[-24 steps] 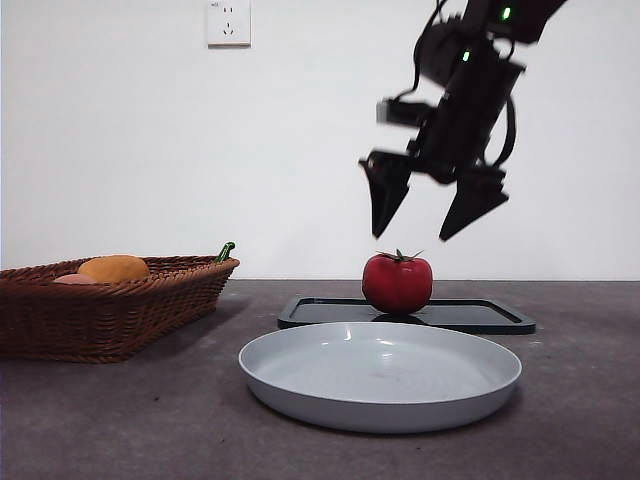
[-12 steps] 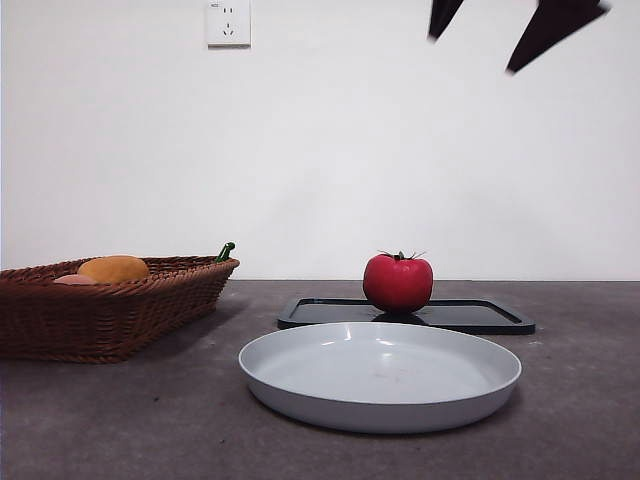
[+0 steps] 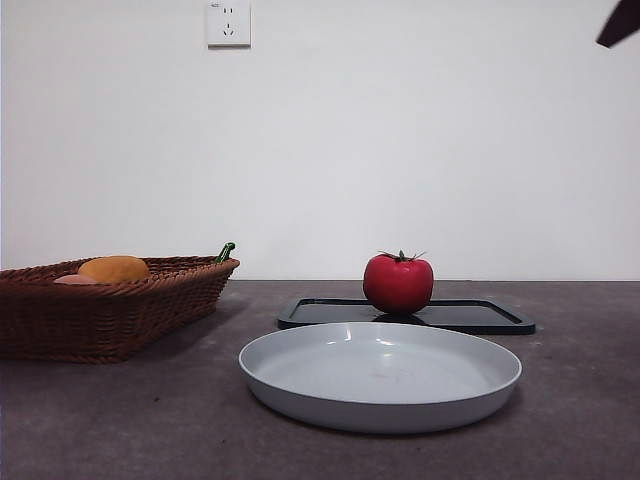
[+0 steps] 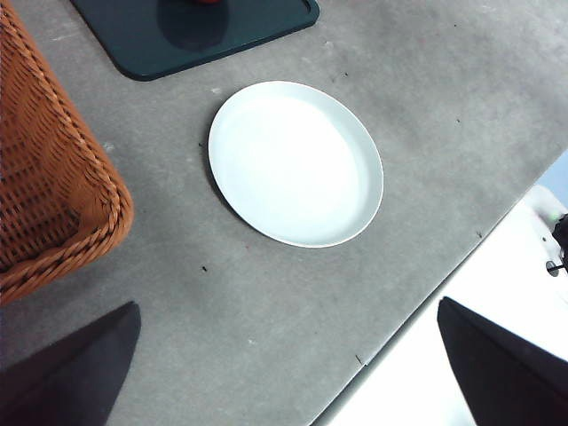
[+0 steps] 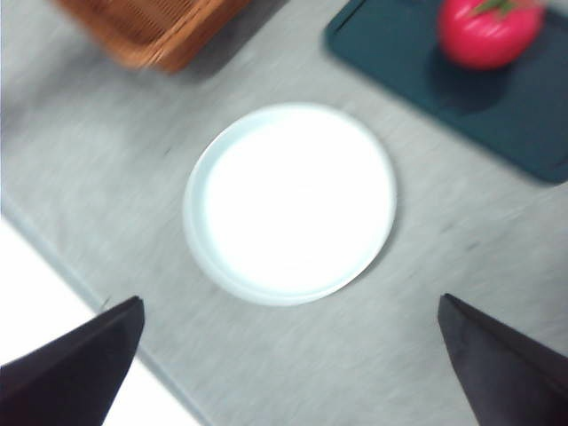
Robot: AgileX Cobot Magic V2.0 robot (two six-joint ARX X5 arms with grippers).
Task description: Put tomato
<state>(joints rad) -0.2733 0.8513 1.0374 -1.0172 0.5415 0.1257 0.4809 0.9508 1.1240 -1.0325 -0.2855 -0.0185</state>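
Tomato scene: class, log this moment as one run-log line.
tomato: upright on dark tray | plate: empty | left gripper: open | right gripper: open

One tomato (image 3: 398, 284), one plate (image 3: 380, 375), one tray (image 3: 480, 315), one basket (image 3: 110, 305).

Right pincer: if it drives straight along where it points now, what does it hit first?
Most likely the white plate: it sits empty between the open jaws of the right pincer, high above the table. The tomato on its dark tray lies off to the side. The blurred view makes depth uncertain.
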